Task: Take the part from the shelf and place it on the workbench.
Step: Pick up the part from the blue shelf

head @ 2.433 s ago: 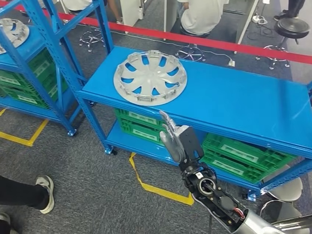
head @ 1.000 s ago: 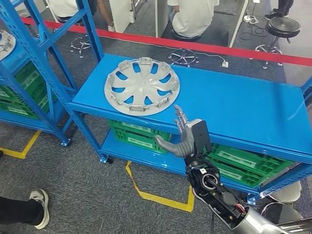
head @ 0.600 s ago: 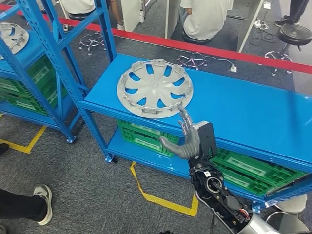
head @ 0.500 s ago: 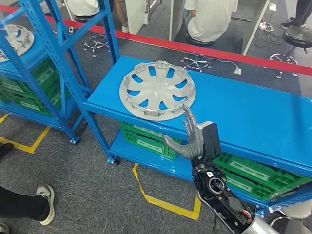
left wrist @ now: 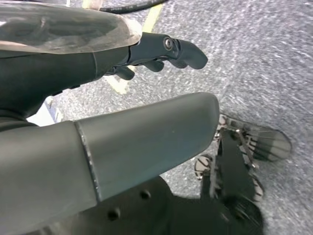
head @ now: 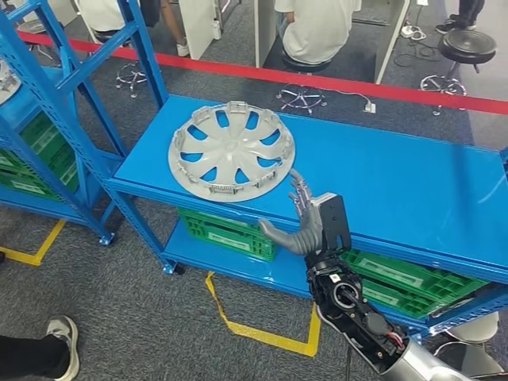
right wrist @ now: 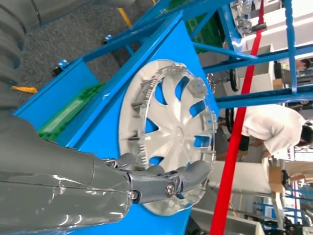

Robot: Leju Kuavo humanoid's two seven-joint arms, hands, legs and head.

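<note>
Reaching my right hand [head: 305, 222], fingers spread and empty, toward the hubcap [head: 231, 149]: light, rigid plastic, best pinched at its near rim.

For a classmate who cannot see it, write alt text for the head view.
A silver hubcap lies flat on a blue shelf, with the robot's open right hand raised just short of its near rim. Green crates sit below.

Matt silver plastic part [head: 231, 149] (blue-painted shelf [head: 389, 175])
</note>
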